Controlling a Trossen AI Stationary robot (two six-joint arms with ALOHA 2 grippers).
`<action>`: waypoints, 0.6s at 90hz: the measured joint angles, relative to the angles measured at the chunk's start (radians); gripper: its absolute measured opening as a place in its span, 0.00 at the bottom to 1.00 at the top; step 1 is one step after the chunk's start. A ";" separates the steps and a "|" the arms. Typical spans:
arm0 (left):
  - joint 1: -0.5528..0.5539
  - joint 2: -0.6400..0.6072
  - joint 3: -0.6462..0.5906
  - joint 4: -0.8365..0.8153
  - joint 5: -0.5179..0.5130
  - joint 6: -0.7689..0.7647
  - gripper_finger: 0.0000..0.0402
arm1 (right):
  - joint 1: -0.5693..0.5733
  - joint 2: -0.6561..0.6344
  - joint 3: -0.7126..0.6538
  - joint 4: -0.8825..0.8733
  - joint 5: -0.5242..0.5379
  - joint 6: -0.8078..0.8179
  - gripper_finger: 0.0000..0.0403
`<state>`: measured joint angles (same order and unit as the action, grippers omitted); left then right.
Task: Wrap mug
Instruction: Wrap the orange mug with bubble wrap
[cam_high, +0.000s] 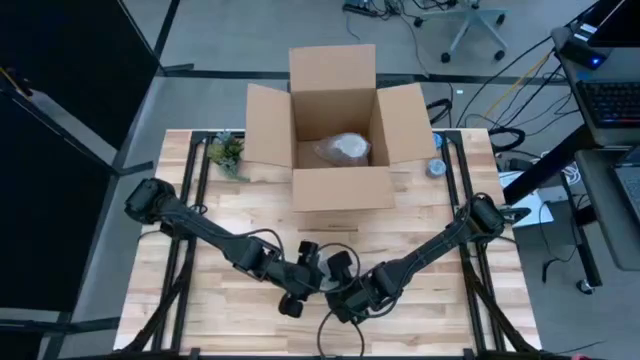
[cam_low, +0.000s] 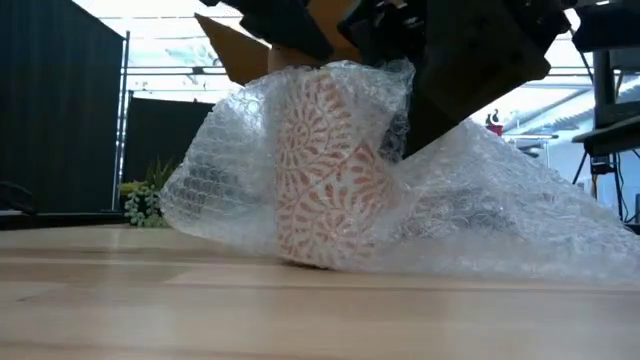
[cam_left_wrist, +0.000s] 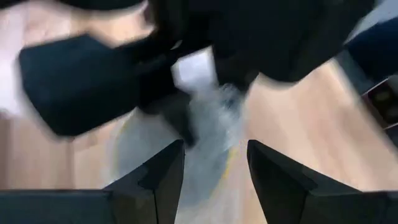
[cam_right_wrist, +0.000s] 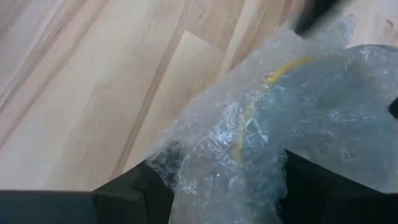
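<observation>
Near the worktop's (cam_high: 240, 335) front edge, the right gripper (cam_right_wrist: 217, 180) jaws clamp clear bubble wrap (cam_low: 470, 215) around the orange-patterned ceramic mug (cam_low: 325, 170) (left gripper (cam_left_wrist: 214, 168) jaws apart); a tug could tip the mug or loosen the wrap.

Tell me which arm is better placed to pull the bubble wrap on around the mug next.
Probably the right. The right gripper already has bubble wrap bunched between its fingers, so it can draw the sheet around the mug. The left gripper is open, holding nothing.
</observation>
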<state>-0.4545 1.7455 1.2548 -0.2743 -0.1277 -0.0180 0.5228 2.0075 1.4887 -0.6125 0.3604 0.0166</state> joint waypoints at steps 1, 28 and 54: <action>0.000 0.004 -0.001 0.006 0.010 0.001 0.40 | 0.000 0.000 0.000 0.000 0.000 0.000 0.50; 0.014 0.064 -0.006 0.021 -0.006 0.034 0.40 | 0.000 -0.001 0.000 -0.016 0.004 0.007 0.50; 0.023 0.066 -0.006 0.007 -0.010 0.032 0.40 | 0.000 -0.001 0.000 0.000 0.004 0.005 0.50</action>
<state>-0.4315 1.8111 1.2491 -0.2677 -0.1379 0.0139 0.5228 2.0068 1.4883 -0.6122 0.3641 0.0219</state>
